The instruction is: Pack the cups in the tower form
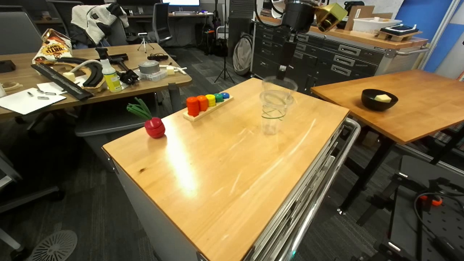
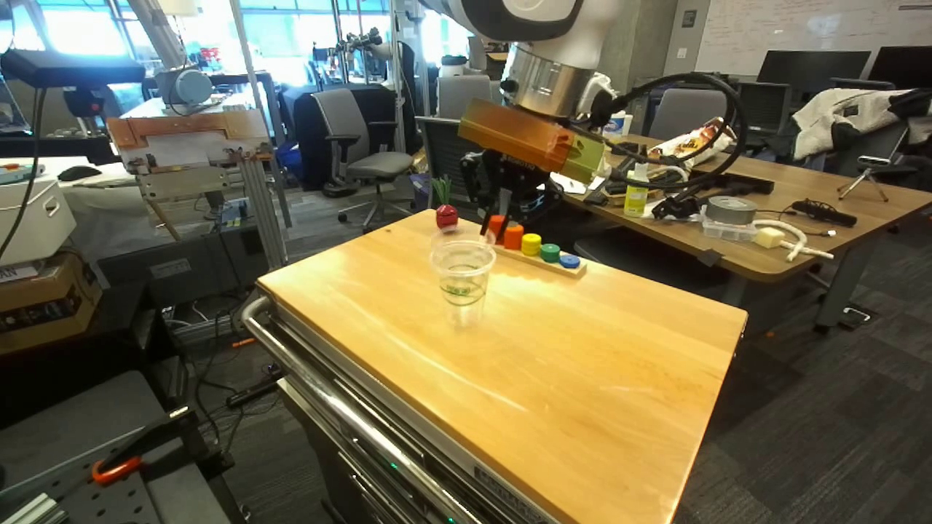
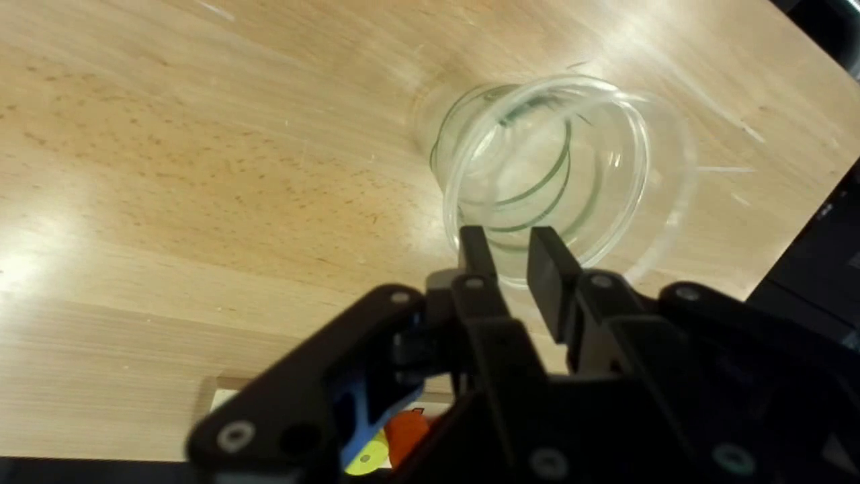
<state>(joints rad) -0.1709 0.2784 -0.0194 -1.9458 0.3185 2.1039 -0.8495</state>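
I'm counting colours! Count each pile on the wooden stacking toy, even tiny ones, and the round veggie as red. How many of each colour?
Red: 2, the red pile and the round veggie
Orange: 1, orange pile
Yellow: 1, yellow pile
Green: 1, green pile
Blue: 1, blue pile
Total: 6

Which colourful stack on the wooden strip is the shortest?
The blue stack, at one end of the wooden strip. It's lower than the green, yellow, orange and red ones.

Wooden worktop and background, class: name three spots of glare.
In an exterior view, a streak on the worktop beside the red toy vegetable; in the wrist view, a whitish patch at the left edge; in an exterior view, bleached windows.
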